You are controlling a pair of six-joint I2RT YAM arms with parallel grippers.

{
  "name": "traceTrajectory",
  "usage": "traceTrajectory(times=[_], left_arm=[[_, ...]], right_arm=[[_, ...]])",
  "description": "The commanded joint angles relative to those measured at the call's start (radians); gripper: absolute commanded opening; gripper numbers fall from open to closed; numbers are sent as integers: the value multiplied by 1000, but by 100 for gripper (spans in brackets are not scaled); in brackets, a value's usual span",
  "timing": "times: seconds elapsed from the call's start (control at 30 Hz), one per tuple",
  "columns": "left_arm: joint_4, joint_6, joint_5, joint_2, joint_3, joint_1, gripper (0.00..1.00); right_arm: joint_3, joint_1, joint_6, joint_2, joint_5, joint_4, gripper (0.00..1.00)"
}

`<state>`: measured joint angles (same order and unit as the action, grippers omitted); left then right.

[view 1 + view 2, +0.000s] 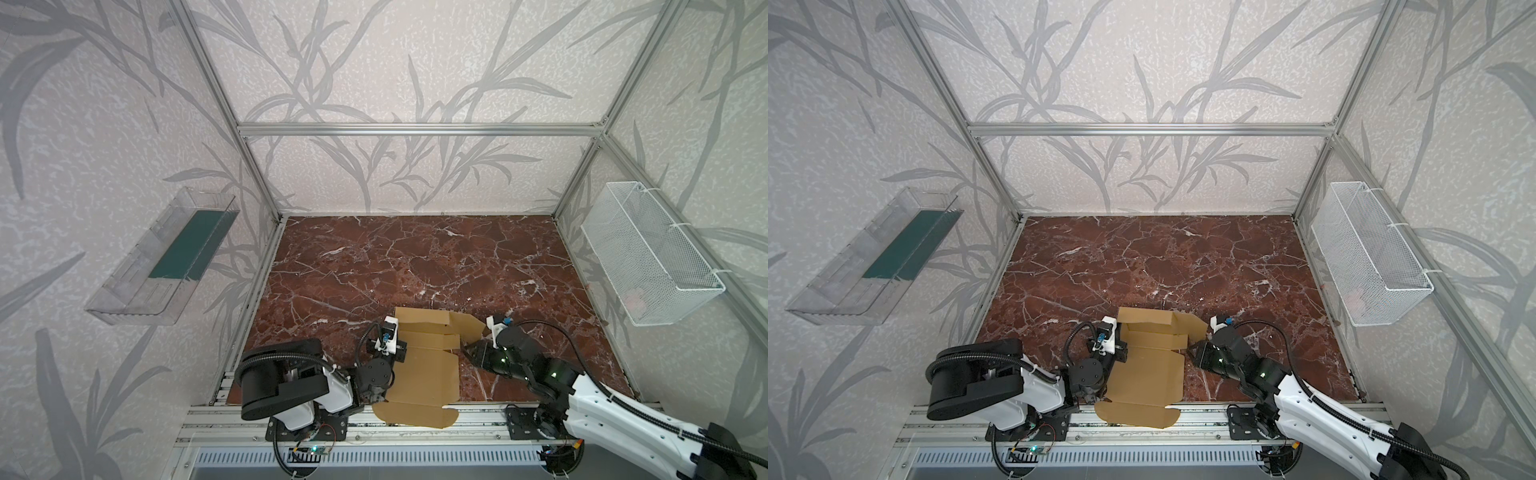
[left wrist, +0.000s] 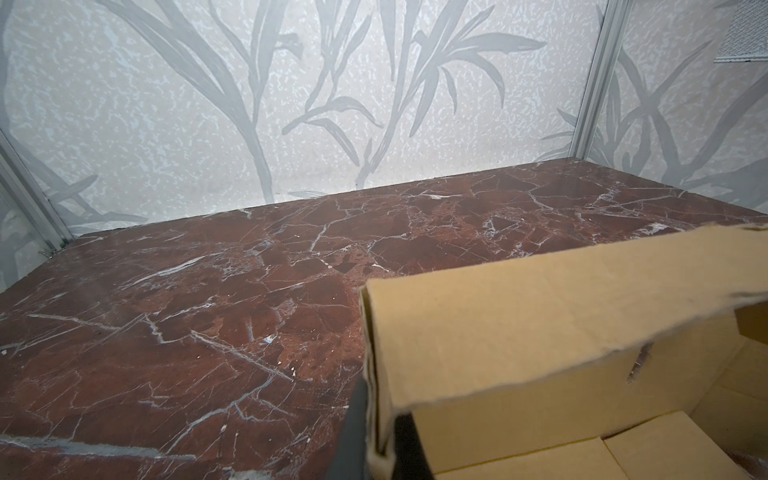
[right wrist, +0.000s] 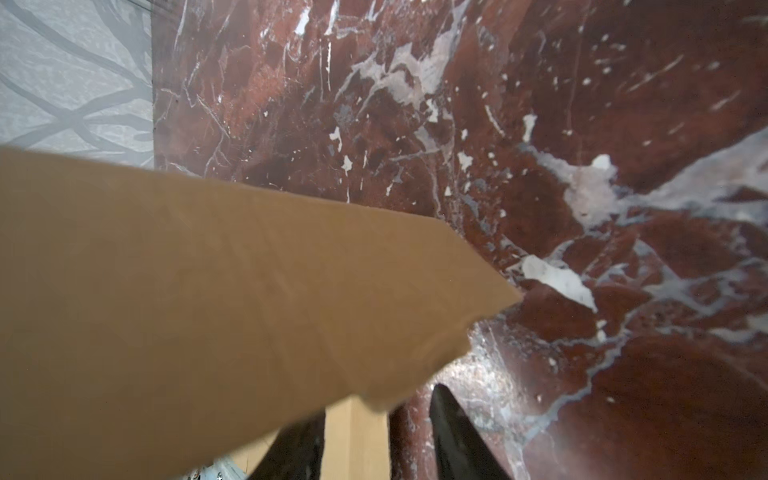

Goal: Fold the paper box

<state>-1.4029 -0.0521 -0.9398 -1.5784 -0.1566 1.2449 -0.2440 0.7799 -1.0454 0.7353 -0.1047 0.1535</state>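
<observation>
Fingers differ: left fingers (image 2: 351, 440) clamp a raised side wall of the paper box (image 1: 428, 370), lying part-folded at the near edge of the bench (image 1: 415, 257) between both arms; right fingers (image 3: 453, 440) stand parted, cardboard between them unclamped. Wall-raising looks underway; next, the pointed flap (image 3: 249, 291) wants folding inward against the left hold.

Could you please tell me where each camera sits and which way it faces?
Top views: high over the near edge of the table, looking down at box, left gripper, right gripper.
Left wrist: low over the table, facing the back wall; left gripper pinches a box wall.
Right wrist: looking down at a box flap; right gripper fingers apart.
Shared: box and table in all four.
</observation>
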Motion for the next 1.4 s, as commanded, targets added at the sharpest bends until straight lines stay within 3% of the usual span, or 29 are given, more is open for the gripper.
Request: traceTrajectory(times=[0.0,0.5,0.77,1.07,1.37], left_arm=[[-11,9,-45,-24,-24,18,0],[-11,7,-91,-52,-39,42,0],[-11,-11,-94,-66,-40,44,0],[-12,-28,-99,-80,-39,46,0],[-10,-31,-104,-91,-48,47,0]], right_arm=[[3,9,17,52,11,-110,44],[34,14,18,250,73,-314,44],[43,45,28,294,71,-432,44],[32,88,75,241,113,-475,42],[18,139,87,334,106,-599,41]])
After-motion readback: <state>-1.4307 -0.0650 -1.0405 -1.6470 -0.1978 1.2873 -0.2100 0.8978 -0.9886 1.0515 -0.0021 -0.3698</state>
